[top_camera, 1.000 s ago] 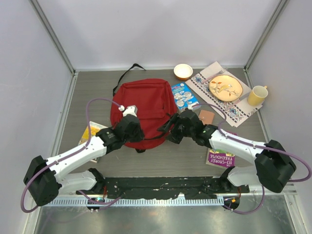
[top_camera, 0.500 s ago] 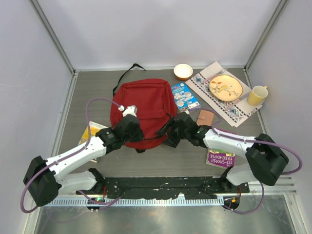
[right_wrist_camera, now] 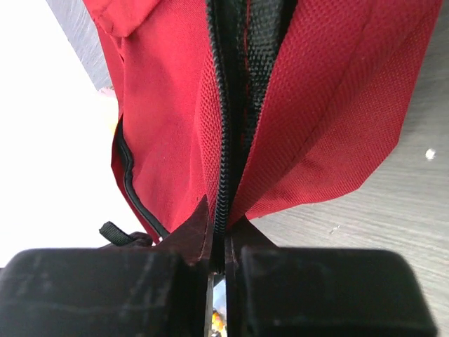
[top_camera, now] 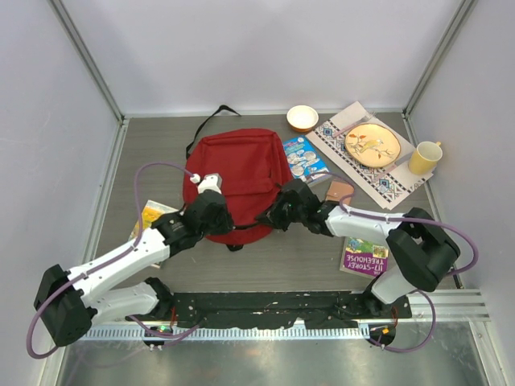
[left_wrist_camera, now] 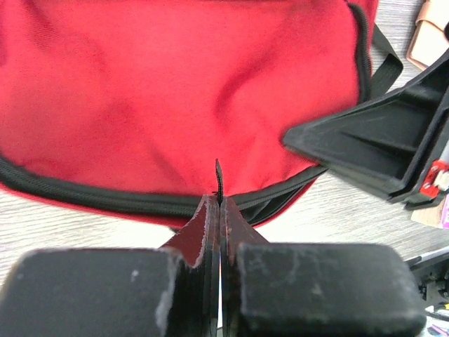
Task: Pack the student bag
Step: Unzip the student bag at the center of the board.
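**Top external: both grippers pinch the bag's near edge**

The bag lies flat on the table, its near edge between the two grippers. The left gripper is closed on a thin black tab, seemingly the zip pull. The right gripper is clamped on the bag's fabric at the zip. The step looks like opening the main zip. To do it well, the right should anchor the fabric taut while the left draws the tab along the zip's curve, low and steady, so it doesn't slip from the tips.
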`<state>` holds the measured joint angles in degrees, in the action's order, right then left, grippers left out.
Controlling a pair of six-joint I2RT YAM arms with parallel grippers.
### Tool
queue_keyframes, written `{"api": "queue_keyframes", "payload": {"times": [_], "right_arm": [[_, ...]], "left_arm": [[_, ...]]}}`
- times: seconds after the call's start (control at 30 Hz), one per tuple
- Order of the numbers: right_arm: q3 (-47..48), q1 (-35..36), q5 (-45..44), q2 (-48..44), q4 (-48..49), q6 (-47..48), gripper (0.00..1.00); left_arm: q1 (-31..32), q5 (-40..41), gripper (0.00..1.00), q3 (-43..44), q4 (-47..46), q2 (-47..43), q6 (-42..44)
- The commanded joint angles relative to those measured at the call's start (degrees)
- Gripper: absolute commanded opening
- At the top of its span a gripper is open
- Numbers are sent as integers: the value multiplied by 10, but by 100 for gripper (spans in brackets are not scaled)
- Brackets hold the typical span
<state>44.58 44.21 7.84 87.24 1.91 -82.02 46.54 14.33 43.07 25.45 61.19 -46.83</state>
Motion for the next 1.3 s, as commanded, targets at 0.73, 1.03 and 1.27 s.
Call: {"api": "queue_keyframes", "payload": {"times": [0.73,1.03,1.27], "right_arm": [[136,-79,-132,8,-197,503,1],[68,-87,5,-101,-191,391,81],[-66,-81,86,-226,-53,214,85]], "left_arm": [[-34,152,0,-11,103,23,-20],[-34,70,0,-24,15,6,-20],[-33,27,0,-17,-14,24,-13]]}}
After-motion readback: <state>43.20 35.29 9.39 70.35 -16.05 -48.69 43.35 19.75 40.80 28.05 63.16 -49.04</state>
